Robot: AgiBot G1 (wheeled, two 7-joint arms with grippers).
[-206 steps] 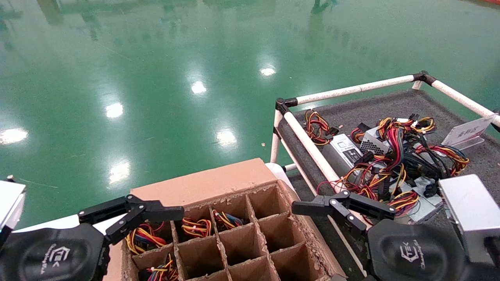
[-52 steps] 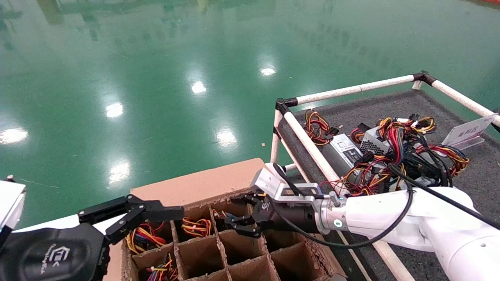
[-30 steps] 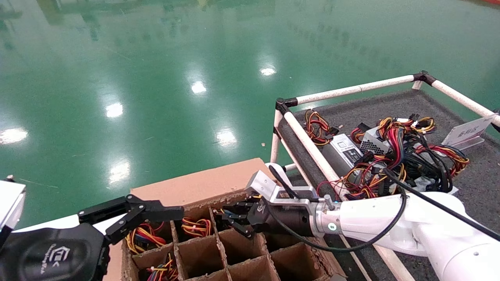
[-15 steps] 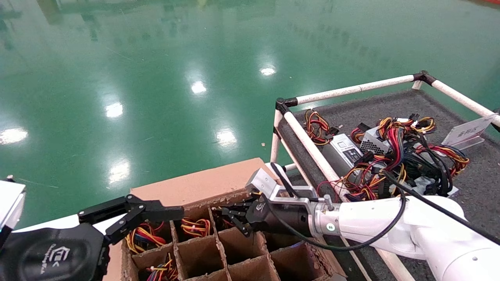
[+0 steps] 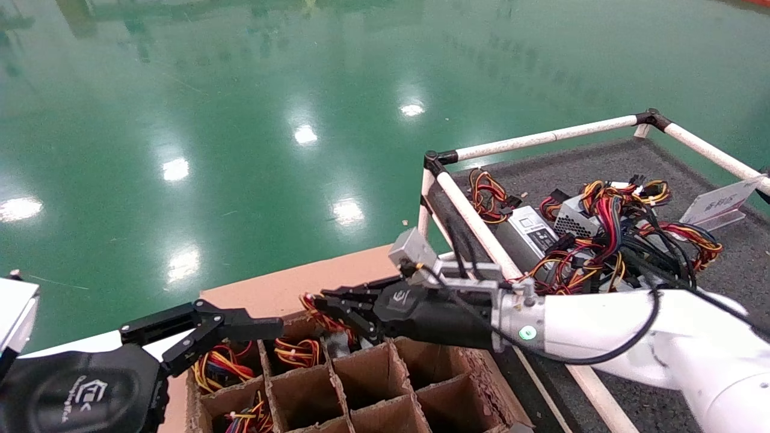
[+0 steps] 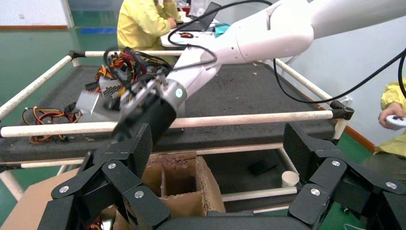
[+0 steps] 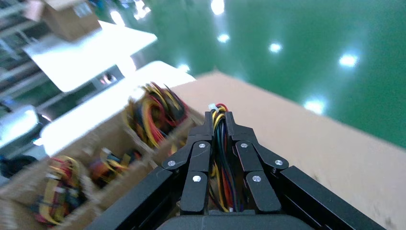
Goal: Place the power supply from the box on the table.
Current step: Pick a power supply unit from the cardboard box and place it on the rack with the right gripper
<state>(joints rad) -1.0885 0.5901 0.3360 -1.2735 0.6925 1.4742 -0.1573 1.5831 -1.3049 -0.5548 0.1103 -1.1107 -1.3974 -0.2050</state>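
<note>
The right gripper (image 5: 325,304) has risen from the box (image 5: 373,385), clamped on the power supply's wire bundle (image 7: 221,143); its grey body (image 5: 338,344) hangs at the cell mouth. Lift straight, clear the dividers, then swing to the table (image 5: 601,162). The left gripper (image 5: 240,328) hangs open, idle.

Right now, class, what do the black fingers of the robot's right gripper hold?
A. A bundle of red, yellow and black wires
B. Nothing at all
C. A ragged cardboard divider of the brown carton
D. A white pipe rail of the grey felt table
A: in the right wrist view the right gripper is closed on the bundle of red, yellow and black wires, above the brown cardboard carton.
</note>
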